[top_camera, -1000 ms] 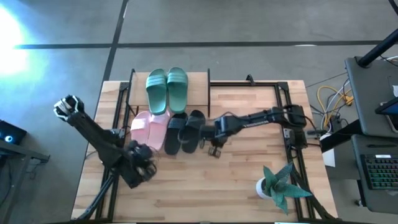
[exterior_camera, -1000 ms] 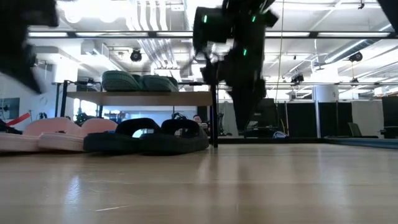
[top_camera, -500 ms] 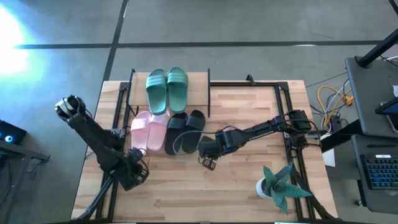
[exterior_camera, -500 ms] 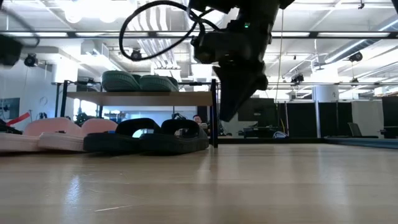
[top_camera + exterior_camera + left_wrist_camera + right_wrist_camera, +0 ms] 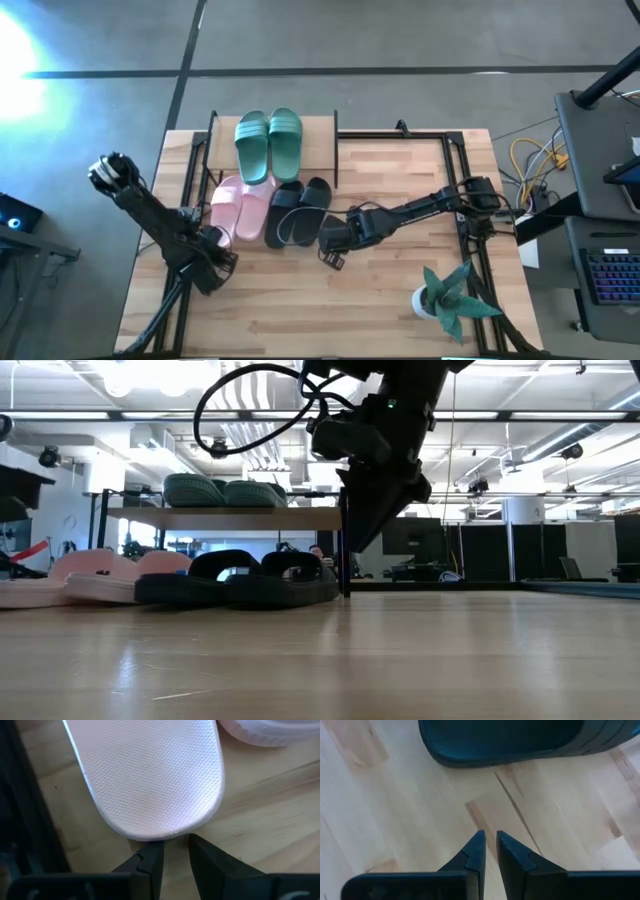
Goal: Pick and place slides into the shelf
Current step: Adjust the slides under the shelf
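Note:
The shelf (image 5: pixel 320 140) stands at the table's far side, and the green slides (image 5: pixel 268 145) lie side by side on its top board (image 5: pixel 230 518). The pink slides (image 5: pixel 238 208) and the black slides (image 5: pixel 297 210) lie soles down on the table, toes under the shelf's near edge. My left gripper (image 5: pixel 215 250) sits just near of the pink pair; its fingers are shut to a narrow slit (image 5: pixel 175 847) at the heel of a pink slide (image 5: pixel 150 775). My right gripper (image 5: pixel 330 250) hangs above bare wood near of the black slides, shut (image 5: pixel 489 840), with a black slide's heel (image 5: pixel 520 740) ahead. My left gripper's fingertips (image 5: pixel 152 851) stand right at the rounded heel edge (image 5: pixel 150 836) of a pink slide, pointing steeply down from above. I cannot tell whether they touch it. The slide lies flat on the table.
A green spiky potted plant (image 5: pixel 450 295) stands at the table's near right corner. Black rails run along the table's left side (image 5: pixel 190 215) and right side (image 5: pixel 465 200). Bare wood (image 5: pixel 390 300) lies between the slides and the plant.
My right gripper has drawn back from the black slides toward the table's near edge and a little left, and now hangs above bare wood. My left gripper has moved toward the pink slides' heels. The slides lie where they were.

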